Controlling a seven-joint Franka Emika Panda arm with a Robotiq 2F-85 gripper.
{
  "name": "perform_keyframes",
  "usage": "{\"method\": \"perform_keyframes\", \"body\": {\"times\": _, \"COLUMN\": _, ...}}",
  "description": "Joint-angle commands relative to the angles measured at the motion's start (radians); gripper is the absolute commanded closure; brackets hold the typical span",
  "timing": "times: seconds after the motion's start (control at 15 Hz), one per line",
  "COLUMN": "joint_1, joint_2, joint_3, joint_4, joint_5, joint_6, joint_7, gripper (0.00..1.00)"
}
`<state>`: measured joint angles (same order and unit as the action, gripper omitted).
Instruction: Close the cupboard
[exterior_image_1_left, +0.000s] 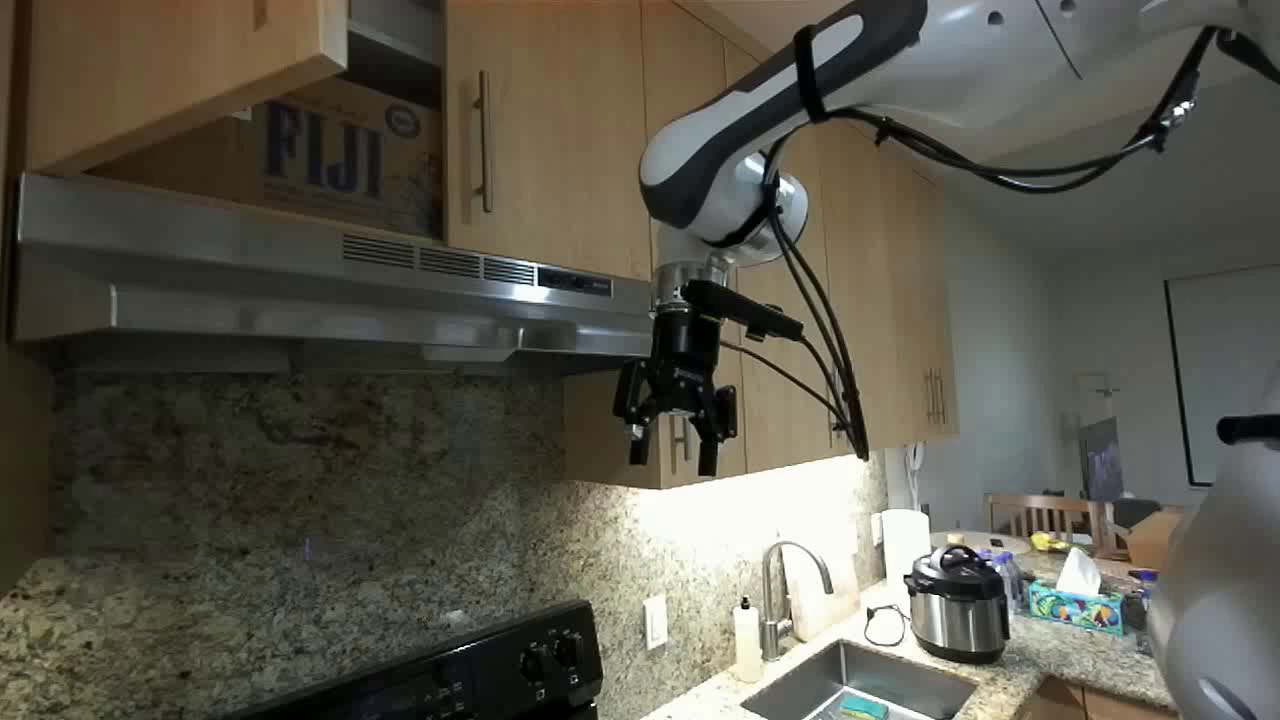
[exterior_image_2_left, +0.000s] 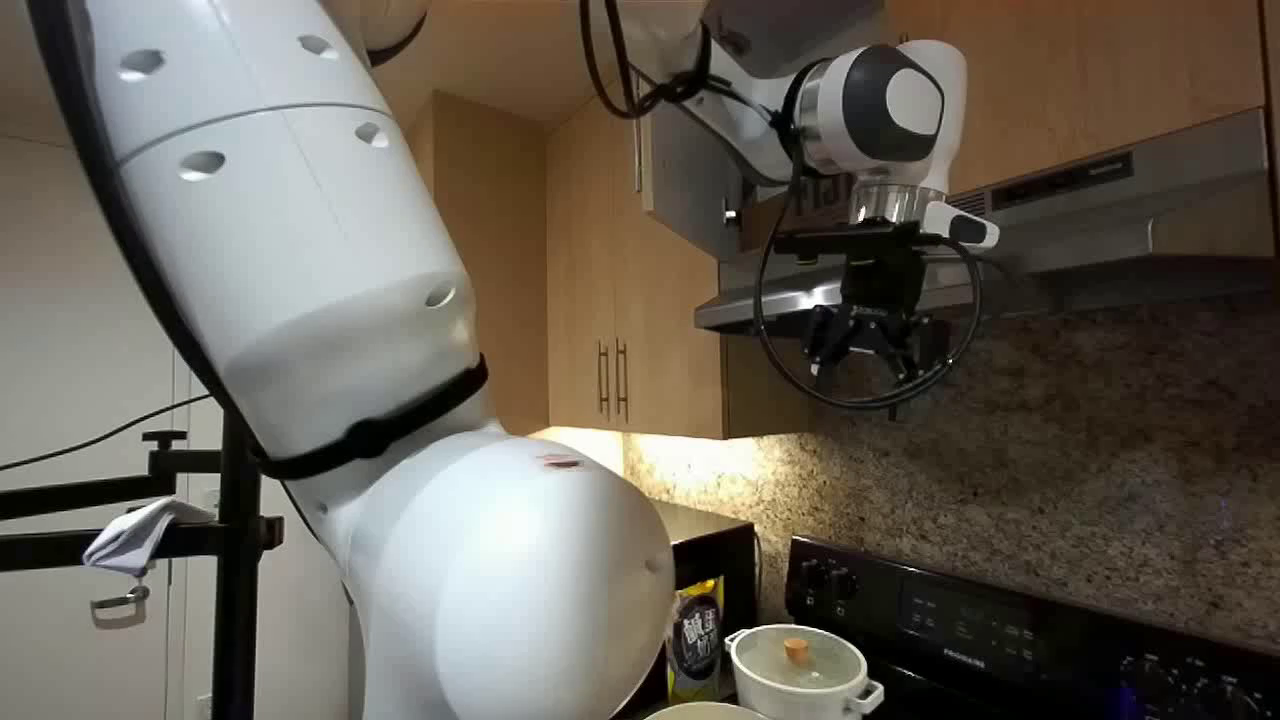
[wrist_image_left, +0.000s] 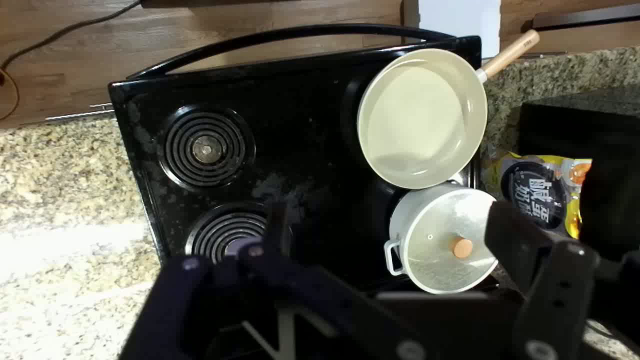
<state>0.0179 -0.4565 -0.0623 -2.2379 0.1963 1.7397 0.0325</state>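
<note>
wood, pale and flat-faced, makes up the cupboard (exterior_image_1_left: 545, 120), fixed just above the steel range hood (exterior_image_1_left: 250, 270); the flush door (exterior_image_1_left: 575, 190) is already home, while the open door (exterior_image_1_left: 185, 85) juts into the room and leaves a cardboard fiji box (exterior_image_1_left: 340, 160) showing inside. closing is therefore not yet done. the gripper (exterior_image_1_left: 672, 458) hangs lower, well apart from the open door, its fingers (exterior_image_1_left: 708, 458) spread with nothing visible between them; the wrist view bears this out, looking down past them at the stove (wrist_image_left: 310, 160) and a lidded pot (wrist_image_left: 450, 235).

as for handling, i expect the open door to be stiff, fairly light on its hinges (exterior_image_2_left: 732, 216), and smooth enough that a fingertip coming in at a slant could skid. no real grip should be needed: a steady push on its outer face (exterior_image_1_left: 230, 60), close to the free edge (exterior_image_1_left: 334, 40) and far from the hinges, ought to swing it home with little force. the slim bar handle (exterior_image_2_left: 638, 130) looks graspable, but holding it would make the gripper follow an arc. in an exterior view the arm (exterior_image_2_left: 885, 110) overlaps the grey inner face (exterior_image_2_left: 690, 175), so i suspect it has to get round to the outer side first; how near the two stand, i can't tell. bringing the fingers together beforehand would give a blunter, firmer thing to press with.
</note>
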Motion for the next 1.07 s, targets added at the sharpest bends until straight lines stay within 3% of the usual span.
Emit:
{"method": "perform_keyframes", "body": {"times": 0.0, "joint_1": -0.015, "joint_2": 0.001, "joint_3": 0.012, "joint_4": 0.002, "joint_5": 0.005, "joint_6": -0.003, "joint_7": -0.005, "gripper": 0.0}}
{"method": "perform_keyframes", "body": {"times": 1.0, "joint_1": -0.012, "joint_2": -0.026, "joint_3": 0.029, "joint_4": -0.009, "joint_5": 0.014, "joint_6": 0.027, "joint_7": 0.011, "gripper": 0.0}}
